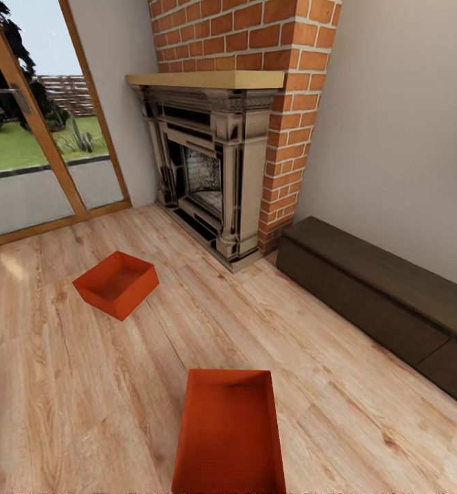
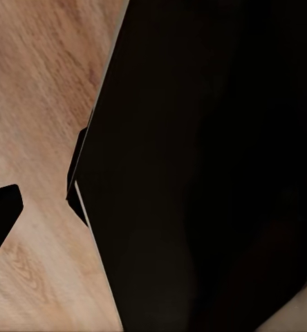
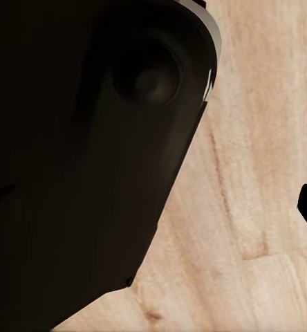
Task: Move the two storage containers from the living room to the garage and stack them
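on the light wood plank floor [image 1: 338, 405] of the living room lie the two storage containers, both orange-red, shallow and without lids. the nearer container [image 1: 230, 432] sits at the bottom of the head view, a little right of the middle, its long side running away from the camera and its inside bare. the farther container [image 1: 116, 283] lies to the left and further off, turned at an angle to the first, well apart from it, and also with nothing inside. both rest flat on the planks, open side up.

behind them stands the ornate dark fireplace [image 1: 211, 171] with a pale wooden mantel [image 1: 208, 79] and a red brick column [image 1: 283, 116] rising above and beside it. to the right, along the cream wall [image 1: 400, 137], runs a long low dark brown cabinet [image 1: 379, 295]. at the left are wood-framed glass doors [image 1: 36, 151], with grass and a fence seen through them.

in the left wrist view a large black part of the robot [image 2: 209, 173] covers most of the picture, with plank floor [image 2: 36, 104] beside it and a small dark tip at one edge; i cannot tell whether the left gripper is wide or narrow. in the right wrist view another dark rounded body part [image 3: 84, 152] blocks much of the picture over the same wood floor [image 3: 257, 173], and the right gripper's opening cannot be told either.
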`<state>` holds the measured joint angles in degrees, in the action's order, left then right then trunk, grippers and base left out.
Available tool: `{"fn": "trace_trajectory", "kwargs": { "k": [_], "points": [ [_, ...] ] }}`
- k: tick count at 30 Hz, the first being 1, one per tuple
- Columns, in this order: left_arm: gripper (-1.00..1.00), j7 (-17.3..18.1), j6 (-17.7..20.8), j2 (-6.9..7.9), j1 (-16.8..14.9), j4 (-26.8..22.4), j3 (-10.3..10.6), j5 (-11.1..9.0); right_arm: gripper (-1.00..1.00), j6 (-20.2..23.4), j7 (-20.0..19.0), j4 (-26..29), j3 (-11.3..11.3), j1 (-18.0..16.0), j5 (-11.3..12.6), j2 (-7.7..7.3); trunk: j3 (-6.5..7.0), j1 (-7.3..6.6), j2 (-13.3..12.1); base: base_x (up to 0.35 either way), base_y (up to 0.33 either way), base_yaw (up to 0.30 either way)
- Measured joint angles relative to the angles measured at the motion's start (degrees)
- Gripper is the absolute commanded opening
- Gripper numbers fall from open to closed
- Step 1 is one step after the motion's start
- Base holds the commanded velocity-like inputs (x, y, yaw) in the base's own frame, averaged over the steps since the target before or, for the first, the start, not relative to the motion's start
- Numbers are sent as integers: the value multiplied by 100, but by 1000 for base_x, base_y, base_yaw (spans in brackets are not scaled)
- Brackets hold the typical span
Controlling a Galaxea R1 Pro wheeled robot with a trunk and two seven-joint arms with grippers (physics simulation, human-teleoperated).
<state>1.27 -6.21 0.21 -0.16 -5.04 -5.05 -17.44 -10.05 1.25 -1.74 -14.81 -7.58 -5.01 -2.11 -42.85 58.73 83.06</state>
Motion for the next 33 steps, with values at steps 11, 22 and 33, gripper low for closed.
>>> {"fn": "trace_trajectory", "kwargs": {
  "k": [11,22,33],
  "points": [
    [100,0,0,-2,0,0,2,0,100,-3,-5,0,0,0,0,0,-102,0,0,0,0,0],
    [100,0,0,-2,0,0,1,0,100,-8,-5,0,0,0,3,0,-204,0,0,0,0,0],
    [100,0,0,-2,0,0,-1,0,100,-9,-4,0,0,0,1,0,-306,0,0,0,0,0]
  ]
}}
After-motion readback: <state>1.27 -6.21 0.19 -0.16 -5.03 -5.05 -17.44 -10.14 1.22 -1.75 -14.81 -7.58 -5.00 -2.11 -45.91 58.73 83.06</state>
